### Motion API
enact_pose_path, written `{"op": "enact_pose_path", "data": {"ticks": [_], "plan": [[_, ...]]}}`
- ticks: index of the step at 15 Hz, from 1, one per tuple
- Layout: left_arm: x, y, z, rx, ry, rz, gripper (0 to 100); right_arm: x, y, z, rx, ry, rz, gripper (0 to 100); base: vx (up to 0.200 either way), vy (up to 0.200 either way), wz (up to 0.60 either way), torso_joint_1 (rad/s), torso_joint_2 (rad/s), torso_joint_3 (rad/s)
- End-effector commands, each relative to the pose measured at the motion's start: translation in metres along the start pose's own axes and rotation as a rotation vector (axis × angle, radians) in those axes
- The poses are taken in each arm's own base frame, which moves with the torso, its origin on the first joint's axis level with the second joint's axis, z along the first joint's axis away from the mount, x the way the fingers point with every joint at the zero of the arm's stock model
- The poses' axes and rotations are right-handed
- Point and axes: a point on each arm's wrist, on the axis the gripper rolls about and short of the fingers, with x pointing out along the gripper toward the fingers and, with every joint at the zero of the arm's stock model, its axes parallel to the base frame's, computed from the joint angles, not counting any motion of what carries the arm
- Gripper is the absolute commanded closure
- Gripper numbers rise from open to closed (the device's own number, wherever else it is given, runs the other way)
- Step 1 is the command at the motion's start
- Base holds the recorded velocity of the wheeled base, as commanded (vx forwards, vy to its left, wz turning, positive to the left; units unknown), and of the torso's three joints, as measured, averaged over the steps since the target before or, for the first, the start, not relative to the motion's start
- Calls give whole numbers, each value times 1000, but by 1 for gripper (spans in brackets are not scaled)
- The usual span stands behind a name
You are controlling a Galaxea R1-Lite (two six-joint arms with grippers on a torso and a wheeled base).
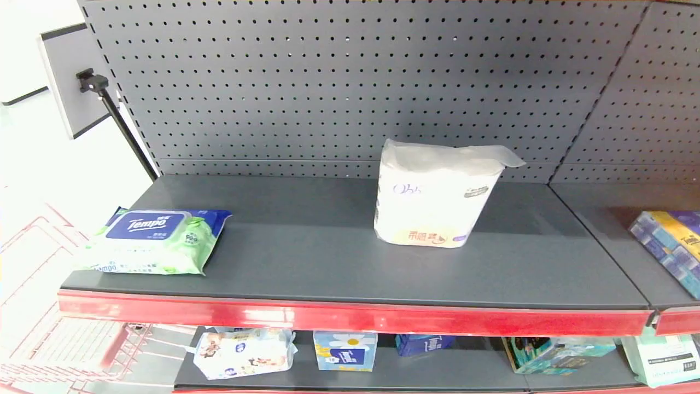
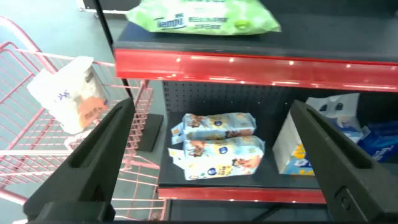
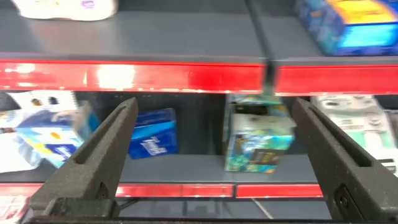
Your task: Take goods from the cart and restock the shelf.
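Observation:
A red wire cart stands left of the shelf, and a white tissue pack lies in it. My left gripper is open and empty, level with the lower shelf and right of the cart. My right gripper is also open and empty, in front of the red shelf edge. On the upper shelf lie a green wet-wipes pack at the left and a white tissue pack standing near the middle.
A blue and yellow tissue pack lies on the neighbouring shelf to the right. The lower shelf holds printed packs, a blue box, a teal box and others. A pegboard wall backs the shelf.

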Motion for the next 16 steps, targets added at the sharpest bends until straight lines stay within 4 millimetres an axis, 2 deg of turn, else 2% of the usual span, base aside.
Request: {"op": "enact_pose_path", "data": {"ticks": [1,16], "plan": [[0,0,0,0,1,0,0,0,0,0,-1,2,0,0,0,200,0,12,2,-2],[0,0,0,0,1,0,0,0,0,0,-1,1,1,0,0,200,0,3,2,2]]}}
